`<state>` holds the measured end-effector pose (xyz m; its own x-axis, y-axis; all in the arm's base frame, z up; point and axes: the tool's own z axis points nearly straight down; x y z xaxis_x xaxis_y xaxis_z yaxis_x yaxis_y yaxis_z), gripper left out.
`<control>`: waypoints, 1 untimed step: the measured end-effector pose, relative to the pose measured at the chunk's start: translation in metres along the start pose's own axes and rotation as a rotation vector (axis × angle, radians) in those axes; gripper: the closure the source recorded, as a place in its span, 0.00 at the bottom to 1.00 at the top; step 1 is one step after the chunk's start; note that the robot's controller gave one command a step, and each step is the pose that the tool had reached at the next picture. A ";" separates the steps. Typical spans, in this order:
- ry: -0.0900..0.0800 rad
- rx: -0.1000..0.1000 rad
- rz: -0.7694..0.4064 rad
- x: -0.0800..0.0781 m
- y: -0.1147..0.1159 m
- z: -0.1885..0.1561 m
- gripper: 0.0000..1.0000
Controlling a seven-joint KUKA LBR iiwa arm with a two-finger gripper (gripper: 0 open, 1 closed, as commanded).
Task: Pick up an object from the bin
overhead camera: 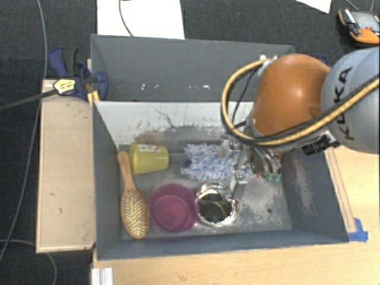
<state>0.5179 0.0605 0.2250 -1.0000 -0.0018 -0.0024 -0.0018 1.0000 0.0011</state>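
Observation:
My gripper [239,170] hangs below the orange-covered wrist in the middle right of the bin. It is at the right edge of a crumpled blue-and-white cloth [205,161] and just above a shiny metal cup [214,206] that lies near the front wall. The view shows nothing held in the gripper. The wrist hides the right end of the cloth.
Left of the metal cup sits a magenta bowl [173,206]. A wooden hairbrush [132,199] lies along the left wall, bristles up. A yellow cup [148,158] lies on its side at the back left. Bare bin floor shows at the right.

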 end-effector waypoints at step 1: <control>-0.006 0.000 -0.056 -0.075 -0.046 0.147 0.00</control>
<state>0.5930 0.0144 0.0782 -0.9983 -0.0581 -0.0087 -0.0581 0.9983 0.0012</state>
